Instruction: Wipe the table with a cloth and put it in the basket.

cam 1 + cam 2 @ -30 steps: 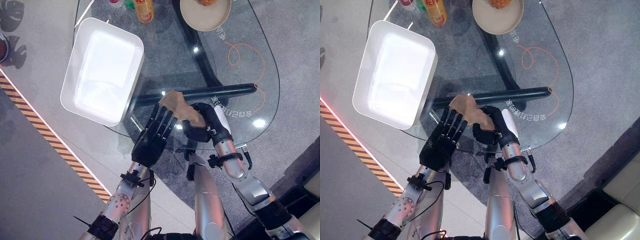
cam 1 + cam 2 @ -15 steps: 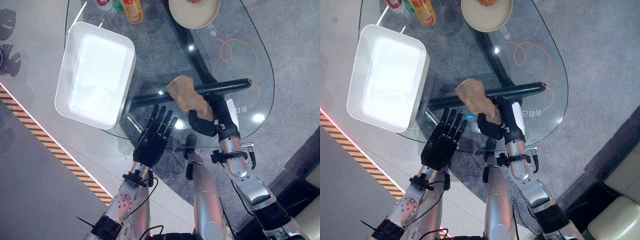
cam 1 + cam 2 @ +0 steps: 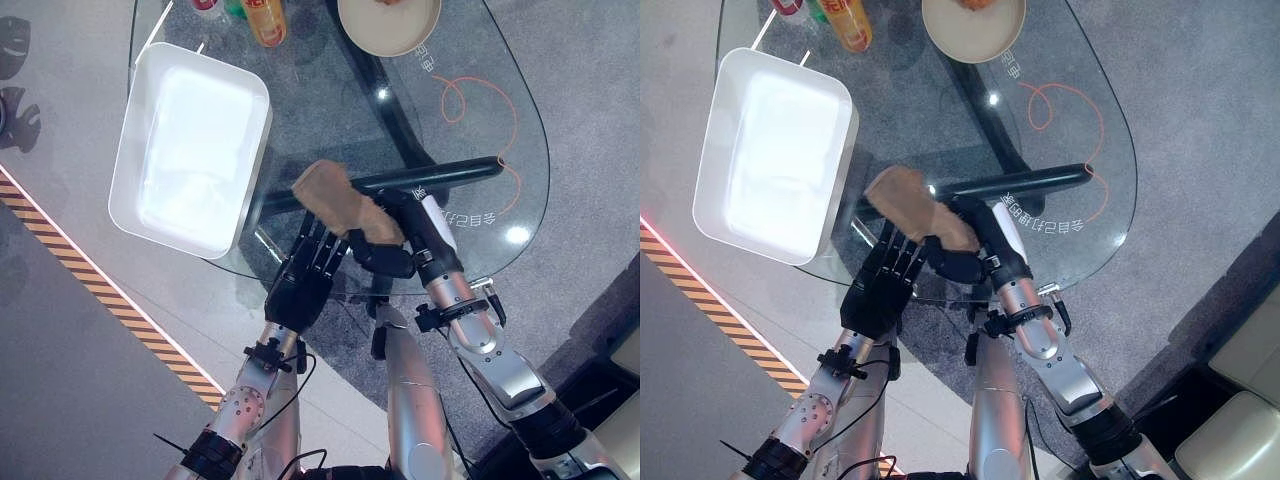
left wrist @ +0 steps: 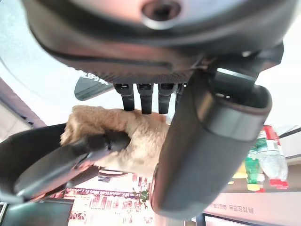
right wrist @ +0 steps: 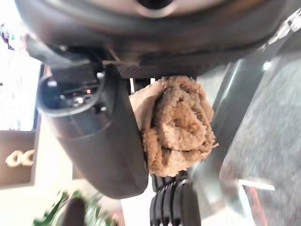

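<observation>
Swept leftward since the earlier frame, the cloth (image 3: 338, 200) now sits nearer the basket (image 3: 150, 205).
From the left: the white basket rests on the glass surface (image 3: 470, 130); the left hand (image 3: 303, 278), fingers straight, touches the cloth's near edge; the right hand (image 3: 392, 248) is curled round the bunched tan cloth (soft, light, likely to slump), so I judge the crumpled middle gives the surest hold.
</observation>
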